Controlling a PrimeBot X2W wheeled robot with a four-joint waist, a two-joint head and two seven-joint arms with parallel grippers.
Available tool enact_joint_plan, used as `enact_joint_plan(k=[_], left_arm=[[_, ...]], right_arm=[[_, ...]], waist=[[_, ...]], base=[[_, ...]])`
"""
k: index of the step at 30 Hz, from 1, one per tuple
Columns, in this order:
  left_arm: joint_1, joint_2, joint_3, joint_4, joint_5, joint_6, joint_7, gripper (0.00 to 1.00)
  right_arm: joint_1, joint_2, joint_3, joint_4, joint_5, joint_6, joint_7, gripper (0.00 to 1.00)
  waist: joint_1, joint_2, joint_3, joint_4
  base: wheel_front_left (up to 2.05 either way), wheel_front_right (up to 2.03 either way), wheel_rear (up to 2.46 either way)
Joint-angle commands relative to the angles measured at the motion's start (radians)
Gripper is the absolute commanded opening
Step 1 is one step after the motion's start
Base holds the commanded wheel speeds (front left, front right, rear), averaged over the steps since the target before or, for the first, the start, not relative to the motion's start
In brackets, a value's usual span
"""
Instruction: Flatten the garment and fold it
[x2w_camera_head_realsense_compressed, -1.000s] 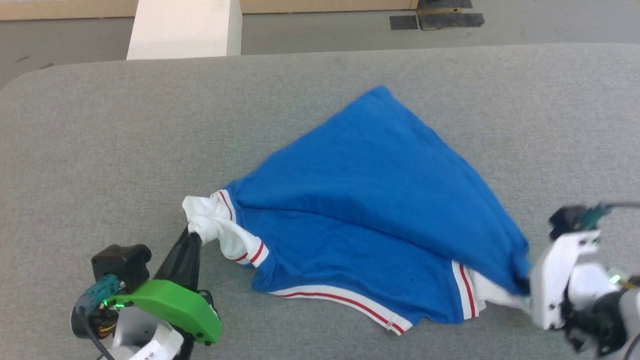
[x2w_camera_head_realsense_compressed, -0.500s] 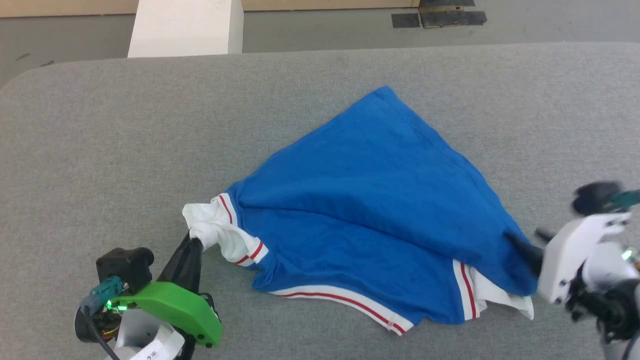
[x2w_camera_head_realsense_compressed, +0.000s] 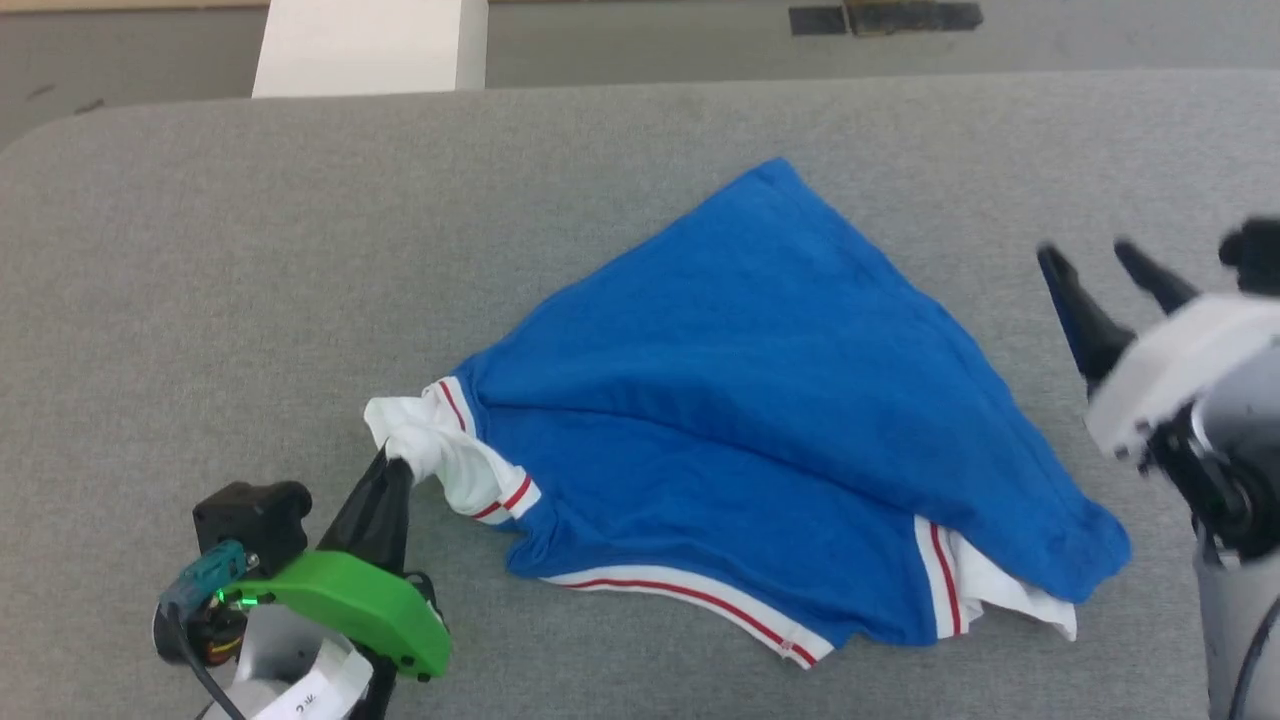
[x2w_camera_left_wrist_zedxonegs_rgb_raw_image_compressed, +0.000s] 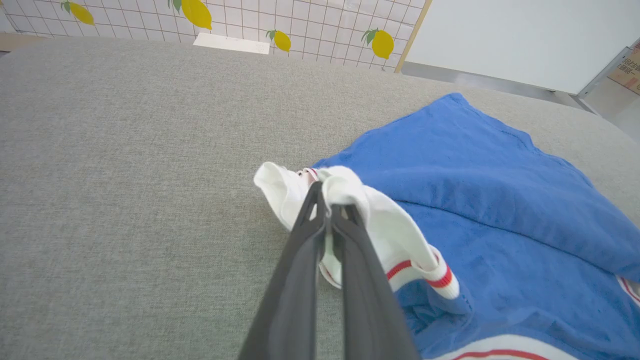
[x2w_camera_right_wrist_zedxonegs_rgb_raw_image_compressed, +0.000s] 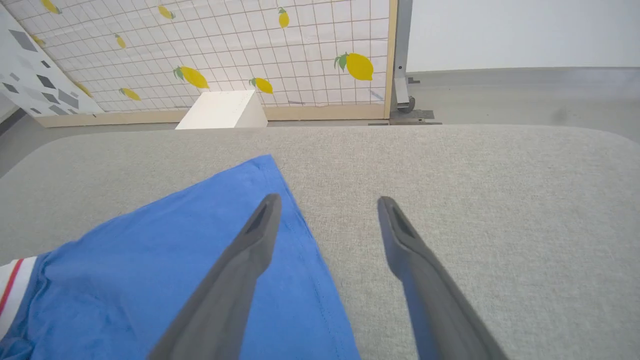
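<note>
The garment (x2w_camera_head_realsense_compressed: 760, 400) lies crumpled in a rough triangle on the grey table (x2w_camera_head_realsense_compressed: 250, 260), blue side up, with white sleeves and red-and-white trim along its near edge. My left gripper (x2w_camera_head_realsense_compressed: 392, 468) is shut on the bunched white sleeve (x2w_camera_head_realsense_compressed: 425, 445) at the lower left; in the left wrist view the closed fingers (x2w_camera_left_wrist_zedxonegs_rgb_raw_image_compressed: 320, 250) pinch that white sleeve (x2w_camera_left_wrist_zedxonegs_rgb_raw_image_compressed: 350, 200). My right gripper (x2w_camera_head_realsense_compressed: 1085, 250) hovers open at the right, raised off the cloth. In the right wrist view its spread gripper (x2w_camera_right_wrist_zedxonegs_rgb_raw_image_compressed: 327, 200) hangs over the garment's (x2w_camera_right_wrist_zedxonegs_rgb_raw_image_compressed: 175, 260) right edge and bare table.
A white block (x2w_camera_head_realsense_compressed: 370, 45) stands on the floor beyond the table's far edge, with dark patches (x2w_camera_head_realsense_compressed: 880, 17) on the floor at the back right. A lemon-patterned grid panel (x2w_camera_right_wrist_zedxonegs_rgb_raw_image_compressed: 225, 45) rises behind. Bare grey table surrounds the garment on all sides.
My right gripper has let go of the garment's right sleeve, opened wide and risen up and away toward the back. The released corner dropped flat. The left gripper keeps its hold.
</note>
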Motion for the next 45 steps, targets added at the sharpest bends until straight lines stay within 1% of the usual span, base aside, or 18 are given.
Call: enact_joint_plan(k=[1, 5, 9, 13, 18, 20, 24, 29, 35, 36, 37, 38, 40, 45], left_arm=[[-0.024, 0.000, -0.001, -0.006, -0.005, -0.005, -0.005, 0.00], [-0.048, -0.004, -0.014, -0.014, 0.000, -0.013, -0.006, 0.00], [-0.079, -0.015, -0.029, -0.017, 0.004, -0.025, -0.013, 0.00], [-0.110, -0.026, -0.041, -0.016, 0.009, -0.038, -0.028, 0.00], [-0.141, -0.041, -0.054, -0.020, 0.014, -0.050, -0.048, 0.00], [-0.149, -0.045, -0.057, -0.021, 0.015, -0.053, -0.055, 0.00], [-0.160, -0.050, -0.062, -0.029, 0.019, -0.055, -0.065, 0.00], [-0.169, -0.051, -0.065, -0.034, 0.023, -0.056, -0.074, 0.00], [-0.171, -0.049, -0.067, -0.044, 0.027, -0.053, -0.077, 0.00], [-0.171, -0.048, -0.067, -0.044, 0.027, -0.052, -0.077, 0.00], [-0.171, -0.048, -0.067, -0.044, 0.027, -0.051, -0.076, 0.00], [-0.170, -0.046, -0.067, -0.044, 0.027, -0.050, -0.076, 0.00], [-0.169, -0.044, -0.065, -0.043, 0.027, -0.047, -0.075, 0.00], [-0.159, -0.034, -0.057, -0.036, 0.024, -0.040, -0.072, 0.00]], right_arm=[[-0.055, 0.006, 0.015, 0.025, -0.013, -0.001, -0.020, 1.00], [-0.194, 0.001, 0.074, 0.117, -0.048, -0.001, -0.031, 1.00], [-0.352, -0.014, 0.136, 0.225, -0.089, -0.001, 0.009, 1.00], [-0.494, -0.035, 0.201, 0.334, -0.127, -0.001, 0.097, 1.00], [-0.626, -0.056, 0.280, 0.459, -0.167, -0.001, 0.268, 1.00], [-0.660, -0.060, 0.308, 0.494, -0.174, -0.001, 0.332, 1.00], [-0.710, -0.064, 0.355, 0.537, -0.184, -0.001, 0.420, 1.00], [-0.736, -0.069, 0.411, 0.571, -0.191, -0.001, 0.494, 1.00], [-0.745, -0.078, 0.473, 0.582, -0.159, -0.001, 0.565, 1.00], [-0.747, -0.081, 0.478, 0.583, -0.150, -0.001, 0.582, 0.35], [-0.748, -0.084, 0.481, 0.581, -0.144, -0.001, 0.588, 0.27], [-0.749, -0.089, 0.482, 0.579, -0.136, -0.001, 0.596, 0.00], [-0.751, -0.098, 0.476, 0.569, -0.126, -0.001, 0.602, 0.00], [-0.746, -0.096, 0.425, 0.536, -0.108, -0.001, 0.530, 0.00]], waist=[[0.0001, -0.0001, 0.031, 0.024], [0.0001, -0.0001, 0.083, 0.061], [0.0001, -0.0001, 0.147, 0.110], [0.0001, -0.0001, 0.211, 0.157], [0.0001, -0.0001, 0.274, 0.199], [0.0001, -0.0001, 0.291, 0.208], [0.0001, -0.0001, 0.322, 0.223], [0.0001, -0.0001, 0.343, 0.233], [0.0001, -0.0001, 0.350, 0.232], [0.0001, -0.0001, 0.348, 0.230], [0.0001, -0.0001, 0.346, 0.229], [0.0001, -0.0001, 0.342, 0.226], [0.0001, -0.0001, 0.333, 0.220], [0.0001, -0.0001, 0.289, 0.194]], base=[[0.00, 0.00, 0.00], [0.00, 0.00, 0.00], [0.00, 0.00, 0.00], [0.00, 0.00, 0.00], [0.00, 0.00, 0.00], [0.00, 0.00, 0.00], [0.00, 0.00, 0.00], [0.00, 0.00, 0.00], [0.00, 0.00, 0.00], [0.00, 0.00, 0.00], [0.00, 0.00, 0.00], [0.00, 0.00, 0.00], [0.00, 0.00, 0.00], [0.00, 0.00, 0.00]])
